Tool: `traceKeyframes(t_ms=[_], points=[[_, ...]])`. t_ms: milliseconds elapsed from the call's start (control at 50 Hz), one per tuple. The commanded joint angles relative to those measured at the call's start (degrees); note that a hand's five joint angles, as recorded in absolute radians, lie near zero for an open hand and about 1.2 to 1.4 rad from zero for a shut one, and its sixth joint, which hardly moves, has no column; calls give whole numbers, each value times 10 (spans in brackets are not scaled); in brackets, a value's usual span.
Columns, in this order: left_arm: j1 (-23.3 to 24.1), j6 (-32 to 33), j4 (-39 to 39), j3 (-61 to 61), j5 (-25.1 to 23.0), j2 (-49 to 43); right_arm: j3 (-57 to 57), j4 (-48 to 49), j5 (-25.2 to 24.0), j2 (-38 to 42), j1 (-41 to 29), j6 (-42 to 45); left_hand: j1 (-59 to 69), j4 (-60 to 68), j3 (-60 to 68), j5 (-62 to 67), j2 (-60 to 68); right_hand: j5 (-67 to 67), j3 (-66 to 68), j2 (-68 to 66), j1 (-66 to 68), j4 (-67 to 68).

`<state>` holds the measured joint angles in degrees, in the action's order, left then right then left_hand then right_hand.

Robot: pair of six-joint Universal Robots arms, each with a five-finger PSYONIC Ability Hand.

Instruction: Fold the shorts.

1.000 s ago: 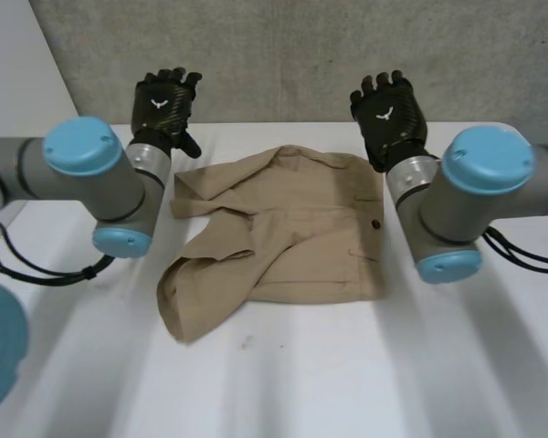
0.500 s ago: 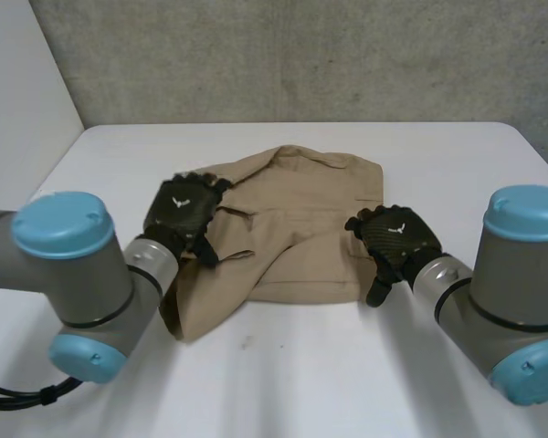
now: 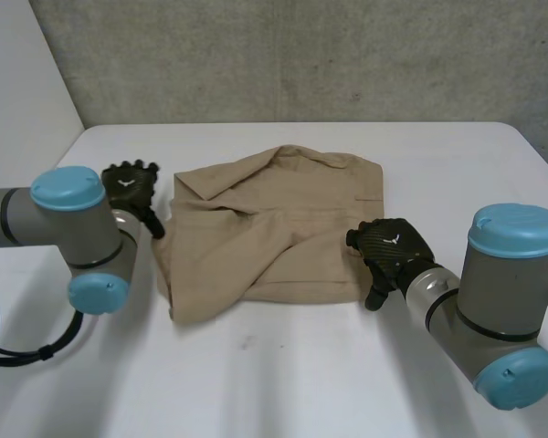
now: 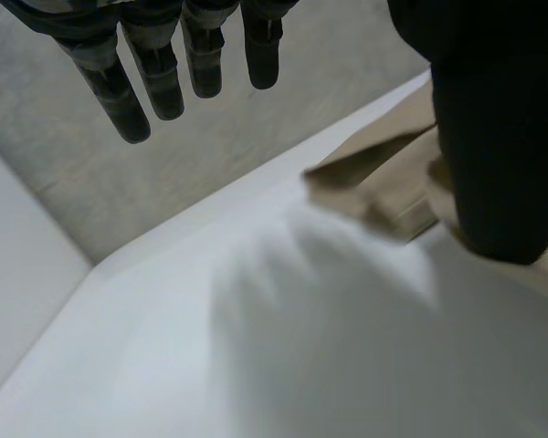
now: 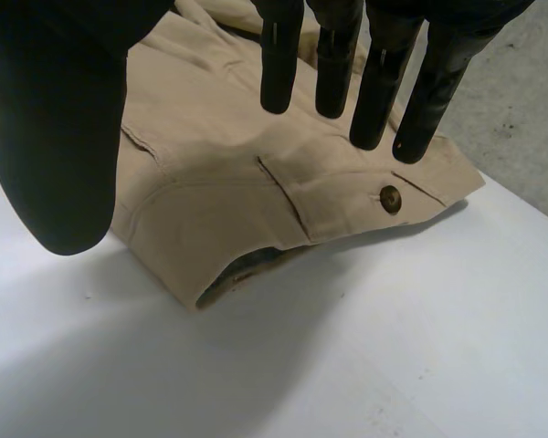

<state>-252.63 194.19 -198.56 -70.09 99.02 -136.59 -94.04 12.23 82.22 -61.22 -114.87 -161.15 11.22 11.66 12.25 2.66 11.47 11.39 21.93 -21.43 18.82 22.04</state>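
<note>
The tan shorts (image 3: 274,228) lie crumpled in the middle of the white table (image 3: 283,383), a leg folded over toward the near left. My left hand (image 3: 131,187) hovers just left of the shorts' left edge, open, its straight fingers (image 4: 160,78) above bare table with the shorts' edge (image 4: 384,182) by the thumb. My right hand (image 3: 390,248) is at the shorts' near right corner. In the right wrist view its fingers (image 5: 333,64) hang straight over the shorts (image 5: 210,210), above the waistband with a brown button (image 5: 390,197); the thumb stands apart, holding nothing.
A grey concrete wall (image 3: 301,55) stands behind the table's far edge. Bare table runs along the near side and to both sides of the shorts. Both arms reach in low over the table's near corners.
Both hands came down from the far side. The left hand then slid off the shorts to their left edge, and the cloth's left side now lies flatter. The right hand stayed at the near right corner.
</note>
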Motion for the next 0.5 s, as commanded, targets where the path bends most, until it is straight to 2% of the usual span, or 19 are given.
traceKeyframes(t_ms=[20, 120, 260, 320, 400, 500], points=[[11, 28, 15, -33, 13, 5, -16, 39, 5, 3, -3, 1, 5, 1, -5, -9, 3, 90, 85, -90, 116, 84], [42, 26, 18, -65, 13, 59, -16, 45, 8, 8, -7, 2, 2, -3, -9, -13, -1, 104, 99, -104, 130, 97], [51, 24, 18, -153, 12, 160, -22, 45, 20, 10, -7, 12, 5, 1, -5, -9, 3, 111, 105, -110, 136, 104], [57, 20, 18, -185, 7, 192, -23, 48, 22, 15, -6, 23, 10, 6, 0, -4, 8, 154, 149, -154, 180, 148], [72, 9, 18, -238, -10, 251, -23, 55, 24, 21, -6, 35, 20, 16, 10, 6, 18, 200, 194, -199, 225, 193], [79, -6, 24, -311, -53, 319, -21, 63, 24, 31, -6, 39, 97, 93, 87, 83, 95, 232, 226, -231, 257, 225]])
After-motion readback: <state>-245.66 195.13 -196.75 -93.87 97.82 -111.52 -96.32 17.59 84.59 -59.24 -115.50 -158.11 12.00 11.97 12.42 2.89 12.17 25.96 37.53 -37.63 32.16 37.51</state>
